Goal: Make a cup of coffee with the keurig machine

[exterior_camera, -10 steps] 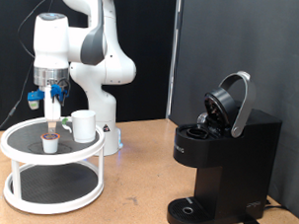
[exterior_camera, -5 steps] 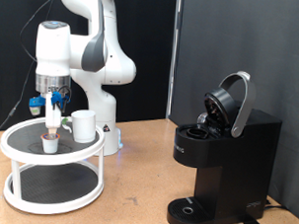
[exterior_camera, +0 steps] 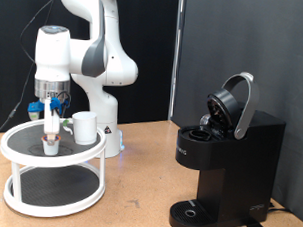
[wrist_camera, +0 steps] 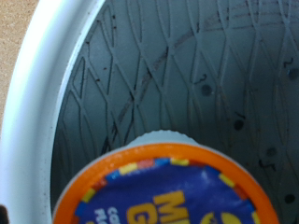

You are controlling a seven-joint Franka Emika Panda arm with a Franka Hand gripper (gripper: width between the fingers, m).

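Observation:
The white cup (exterior_camera: 84,127) stands on the top tier of a white two-tier stand (exterior_camera: 20,151) at the exterior view's left. Beside it sits a small coffee pod (exterior_camera: 51,143). My gripper (exterior_camera: 53,127) hangs straight down, with its fingertips at the pod's rim and to the left of the cup. In the wrist view the pod (wrist_camera: 168,191) fills the lower part, showing an orange rim and blue label on a dark patterned mat. No fingers show there. The black keurig machine (exterior_camera: 230,166) stands at the right with its domed lid raised.
The stand's white rim (wrist_camera: 33,121) curves close around the pod. The robot's base (exterior_camera: 109,132) stands right behind the stand. Bare brown tabletop (exterior_camera: 139,183) lies between the stand and the machine. A dark curtain hangs behind.
The arm has come down, bringing the fingertips nearer to the pod. Cup, pod and machine have not moved.

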